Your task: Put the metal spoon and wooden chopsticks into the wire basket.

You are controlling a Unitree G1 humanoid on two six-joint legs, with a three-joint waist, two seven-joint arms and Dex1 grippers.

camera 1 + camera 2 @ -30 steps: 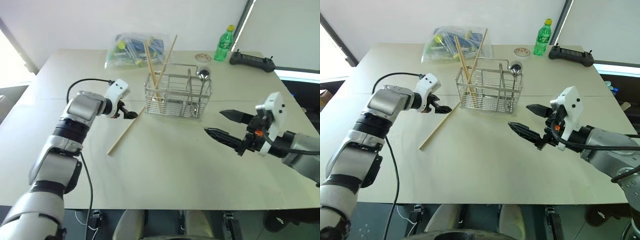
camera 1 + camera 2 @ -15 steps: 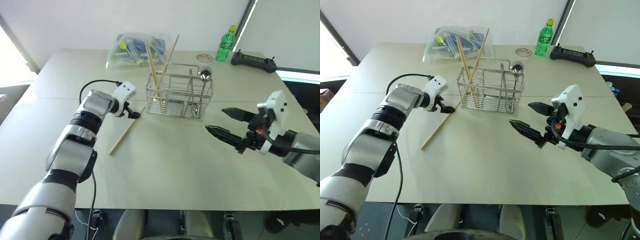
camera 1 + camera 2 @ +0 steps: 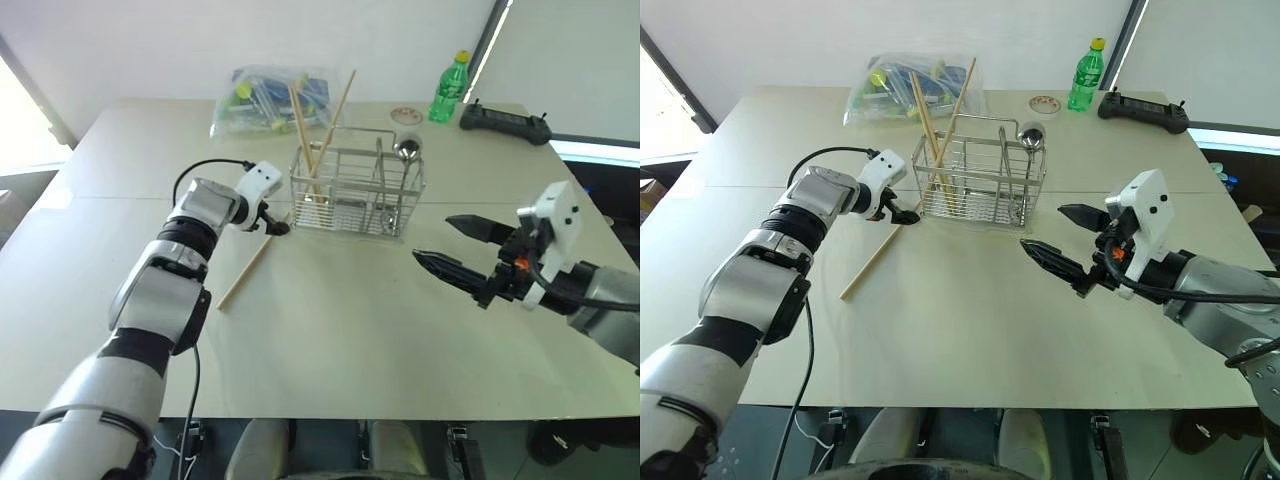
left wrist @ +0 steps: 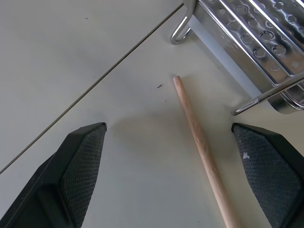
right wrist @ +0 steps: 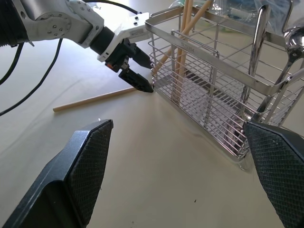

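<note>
Chopstick (image 4: 199, 142) end lies between spread left fingers (image 4: 80, 161), untouched.

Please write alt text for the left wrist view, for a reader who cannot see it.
The open left gripper hangs over a pale table, its two black fingers either side of a wooden chopstick lying flat. The chopstick's end stops just short of the corner of a wire basket.

Spoon (image 3: 407, 150) and chopsticks (image 3: 305, 130) in basket (image 3: 355, 195) — one chopstick (image 3: 250, 262) on table (image 3: 330, 330), left.
</note>
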